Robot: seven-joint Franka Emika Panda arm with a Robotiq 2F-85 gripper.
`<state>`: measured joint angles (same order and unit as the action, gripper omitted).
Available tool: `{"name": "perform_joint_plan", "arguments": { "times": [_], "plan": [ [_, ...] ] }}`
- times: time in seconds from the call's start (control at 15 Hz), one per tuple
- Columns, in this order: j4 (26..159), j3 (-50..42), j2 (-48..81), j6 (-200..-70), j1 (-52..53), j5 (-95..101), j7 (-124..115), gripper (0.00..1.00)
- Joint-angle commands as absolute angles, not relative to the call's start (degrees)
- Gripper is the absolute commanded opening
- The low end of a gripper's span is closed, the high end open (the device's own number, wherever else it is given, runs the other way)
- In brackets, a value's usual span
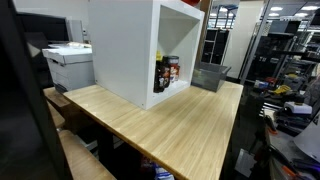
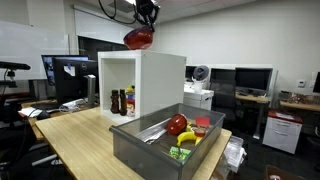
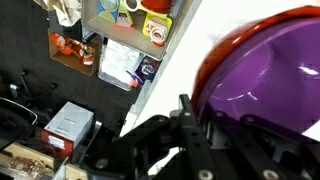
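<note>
My gripper hangs high above the white open-fronted box and is shut on the rim of a red bowl. The bowl is in the air, just over the box's top and apart from it. In the wrist view the bowl looks red-purple and translucent and fills the right side, with my black fingers clamped on its edge. The white top of the box lies below it. The gripper and most of the bowl are out of the exterior view that shows the box from the side.
Dark sauce bottles stand inside the box, as also shown in an exterior view. A grey plastic bin on the wooden table holds a red fruit, a banana and small packets. A printer and desks stand around.
</note>
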<state>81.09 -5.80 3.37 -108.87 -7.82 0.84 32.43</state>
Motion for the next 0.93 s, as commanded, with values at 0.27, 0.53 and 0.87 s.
{"name": "perform_joint_plan", "arguments": {
  "times": [0.27, 0.53, 0.87],
  "plan": [
    [80.90, -5.77, 3.58, -109.08, -7.88, 0.08, 32.68, 0.03],
    [80.27, -5.68, 4.55, -109.42, -7.90, -1.34, 33.24, 0.03],
    [78.62, -5.31, 6.14, -109.05, -7.75, -2.98, 33.54, 0.03]
  ]
}}
